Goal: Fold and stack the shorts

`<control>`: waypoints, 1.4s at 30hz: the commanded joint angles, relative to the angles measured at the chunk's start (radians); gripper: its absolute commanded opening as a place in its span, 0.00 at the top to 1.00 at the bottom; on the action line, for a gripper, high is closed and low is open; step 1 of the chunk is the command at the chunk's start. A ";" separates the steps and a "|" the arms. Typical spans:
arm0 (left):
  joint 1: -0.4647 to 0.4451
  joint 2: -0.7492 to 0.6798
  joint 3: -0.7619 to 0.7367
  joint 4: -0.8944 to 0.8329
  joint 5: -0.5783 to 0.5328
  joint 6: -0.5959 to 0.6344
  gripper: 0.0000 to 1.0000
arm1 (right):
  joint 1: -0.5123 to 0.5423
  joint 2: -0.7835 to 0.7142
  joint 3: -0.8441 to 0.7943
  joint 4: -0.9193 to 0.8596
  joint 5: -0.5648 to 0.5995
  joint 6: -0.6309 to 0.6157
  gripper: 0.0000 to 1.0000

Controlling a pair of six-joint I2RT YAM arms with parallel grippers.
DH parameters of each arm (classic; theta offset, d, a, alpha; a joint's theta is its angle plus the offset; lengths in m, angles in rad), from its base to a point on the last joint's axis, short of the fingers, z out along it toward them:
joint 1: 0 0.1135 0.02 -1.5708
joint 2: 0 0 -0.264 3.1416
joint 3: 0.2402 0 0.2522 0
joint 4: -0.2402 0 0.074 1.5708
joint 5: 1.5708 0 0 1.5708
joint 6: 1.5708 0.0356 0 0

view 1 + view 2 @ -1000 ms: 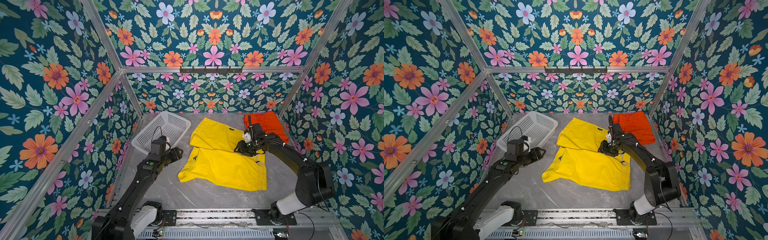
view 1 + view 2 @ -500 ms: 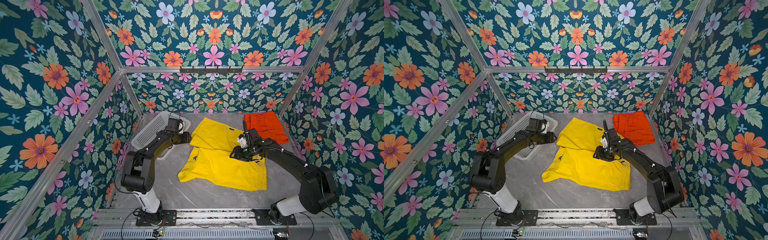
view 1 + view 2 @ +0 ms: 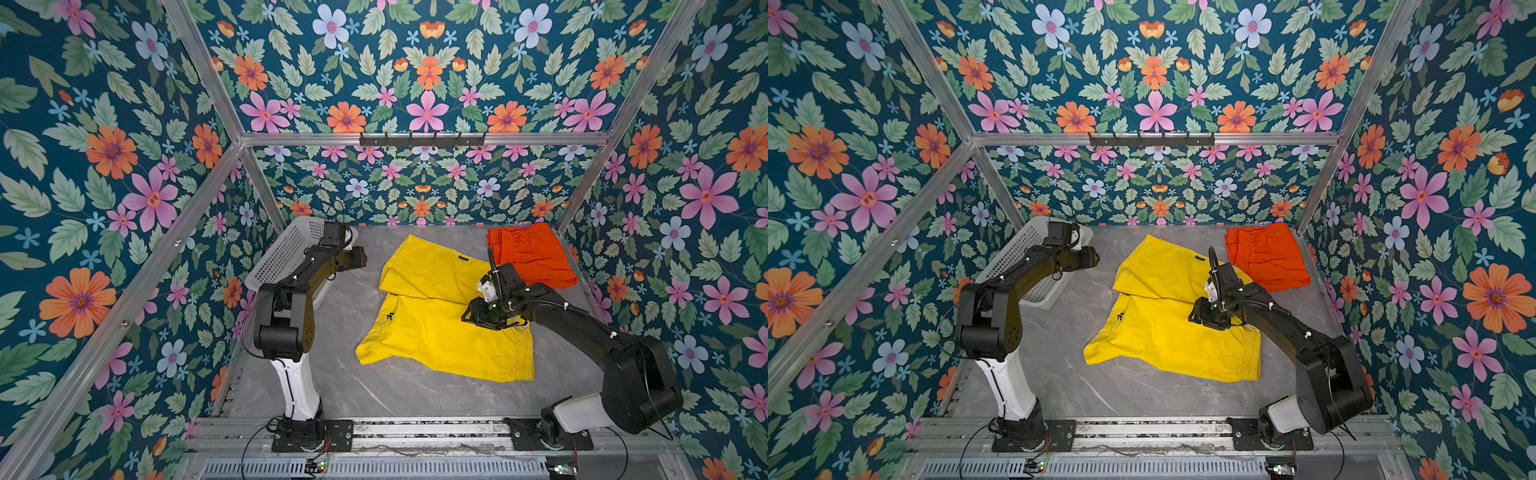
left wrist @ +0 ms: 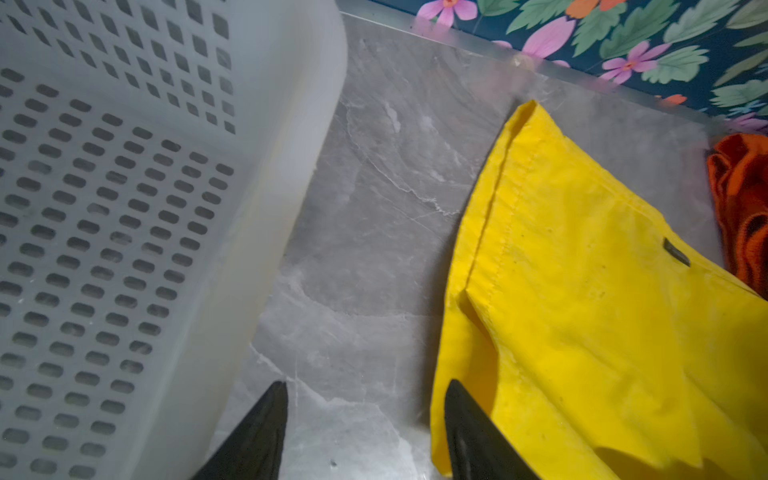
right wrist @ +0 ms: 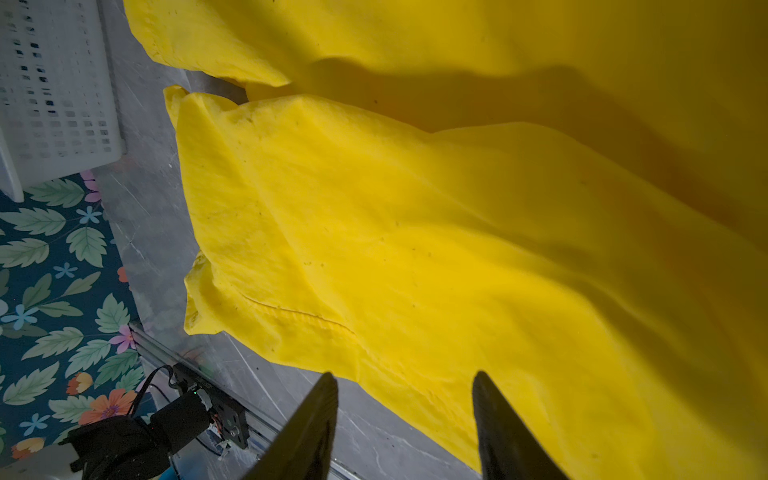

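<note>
The yellow shorts (image 3: 432, 332) (image 3: 1163, 332) lie spread flat mid-table, legs pointing left and waistband to the right. The orange shorts (image 3: 530, 257) (image 3: 1266, 255) lie folded at the back right. My left gripper (image 3: 363, 259) (image 3: 1096, 257) hovers open between the basket and the far yellow leg. In the left wrist view it (image 4: 368, 384) holds nothing, with the leg hem (image 4: 582, 311) beside one finger. My right gripper (image 3: 467, 318) (image 3: 1192, 318) stands open low over the yellow shorts near the crotch. The right wrist view shows it (image 5: 404, 374) empty above the cloth (image 5: 415, 228).
A white perforated basket (image 3: 286, 257) (image 3: 1017, 249) (image 4: 124, 208) leans at the back left, close to my left arm. Floral walls close in the grey marble table (image 3: 374, 386) on three sides. A metal rail (image 3: 415, 428) runs along the front.
My left arm has swung from the front left to the back, beside the basket and the far yellow leg. My right gripper has barely moved over the yellow shorts.
</note>
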 commanded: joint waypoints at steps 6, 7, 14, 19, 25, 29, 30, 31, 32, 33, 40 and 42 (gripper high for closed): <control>-0.061 -0.351 -0.348 -0.049 0.125 -0.115 0.40 | 0.210 0.038 0.108 0.066 0.097 -0.091 0.47; -0.070 -0.383 -0.393 -0.057 0.116 -0.128 0.40 | 0.239 0.059 0.125 0.070 0.119 -0.120 0.47; -0.112 -0.474 -0.697 0.022 0.121 -0.201 0.39 | 0.342 0.218 0.193 0.105 0.118 -0.271 0.44; -0.111 -0.418 -0.738 0.070 0.136 -0.199 0.40 | 0.342 0.302 0.184 0.132 0.100 -0.246 0.44; -0.132 -0.369 -0.748 0.164 0.169 -0.212 0.41 | 0.323 0.358 0.160 0.152 0.078 -0.146 0.44; -0.159 -0.330 -0.745 0.169 0.159 -0.201 0.43 | 0.303 0.390 0.152 0.142 0.075 -0.100 0.44; -0.164 -0.321 -0.745 0.163 0.154 -0.197 0.43 | 0.299 0.396 0.148 0.142 0.073 -0.088 0.44; -0.171 -0.315 -0.746 0.157 0.151 -0.193 0.44 | 0.296 0.401 0.143 0.141 0.073 -0.078 0.44; -0.177 -0.313 -0.750 0.154 0.147 -0.191 0.45 | 0.292 0.404 0.138 0.140 0.071 -0.071 0.44; -0.183 -0.315 -0.756 0.149 0.142 -0.189 0.46 | 0.287 0.407 0.133 0.140 0.068 -0.065 0.44; -0.186 -0.389 -0.813 0.208 0.162 -0.248 0.74 | 0.273 0.414 0.120 0.153 0.061 -0.037 0.45; -0.186 -0.412 -0.821 0.228 0.166 -0.267 0.86 | 0.273 0.414 0.120 0.163 0.056 -0.035 0.45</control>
